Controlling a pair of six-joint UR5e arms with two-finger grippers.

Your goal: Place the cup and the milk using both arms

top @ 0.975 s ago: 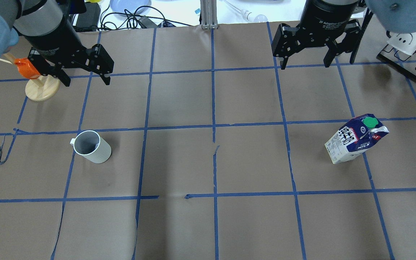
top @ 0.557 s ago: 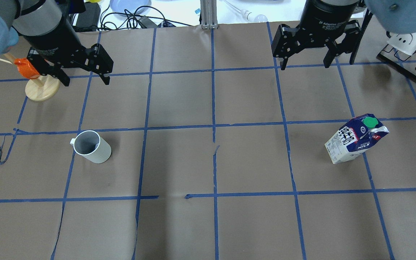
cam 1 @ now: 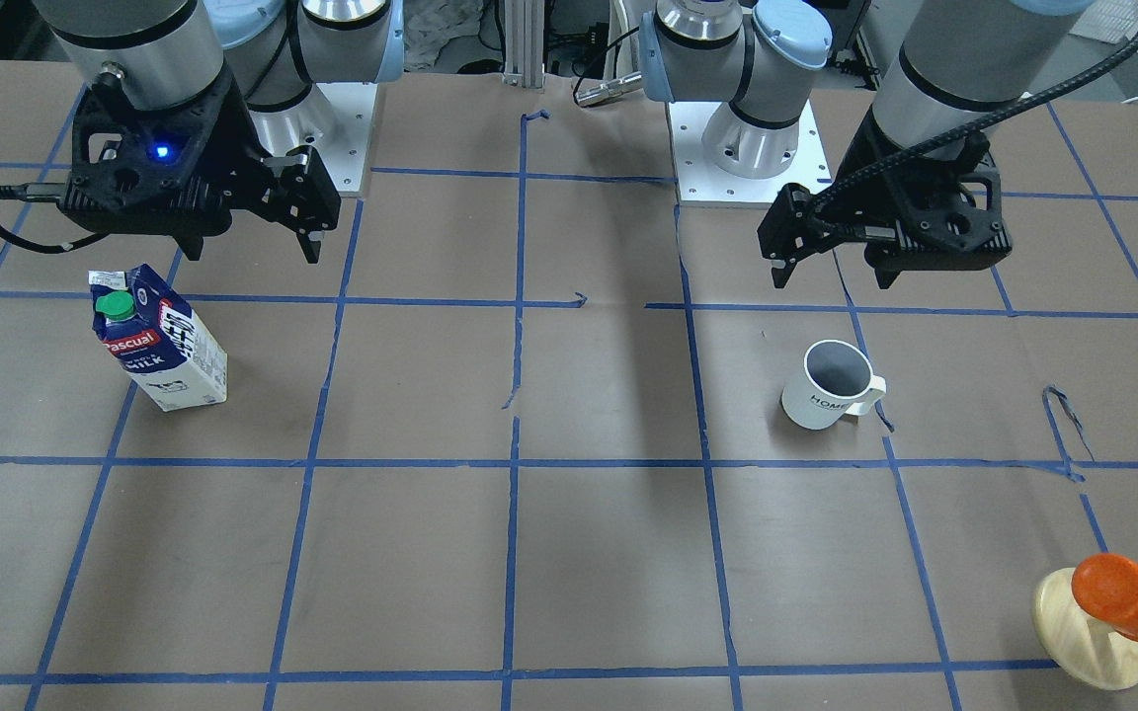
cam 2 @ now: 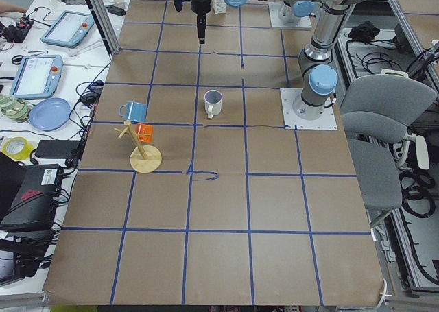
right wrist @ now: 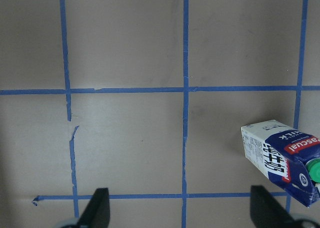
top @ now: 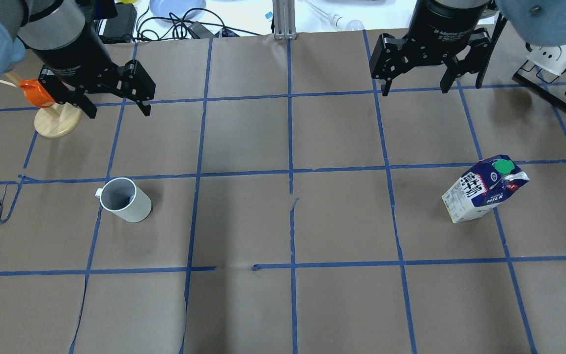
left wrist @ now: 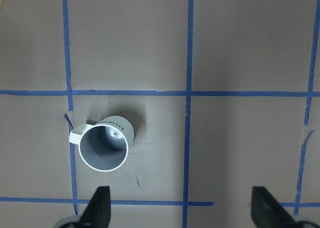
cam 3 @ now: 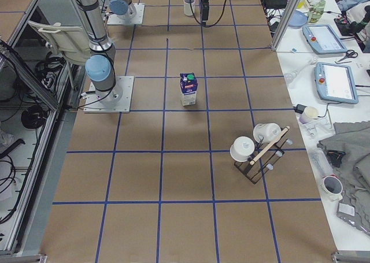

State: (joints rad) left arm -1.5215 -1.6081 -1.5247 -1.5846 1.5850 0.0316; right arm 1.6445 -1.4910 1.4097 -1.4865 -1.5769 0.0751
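Note:
The white cup stands upright on the brown paper, left of centre, its handle pointing left; it also shows in the front view and the left wrist view. The milk carton stands upright at the right, green cap on top, also in the front view and at the right edge of the right wrist view. My left gripper hangs open and empty, beyond the cup and above it. My right gripper hangs open and empty, beyond the milk and to its left.
A wooden mug tree with an orange mug stands at the far left beside my left gripper. A black rack with white cups stands at the far right. Cables and a blue plate lie beyond the table's far edge.

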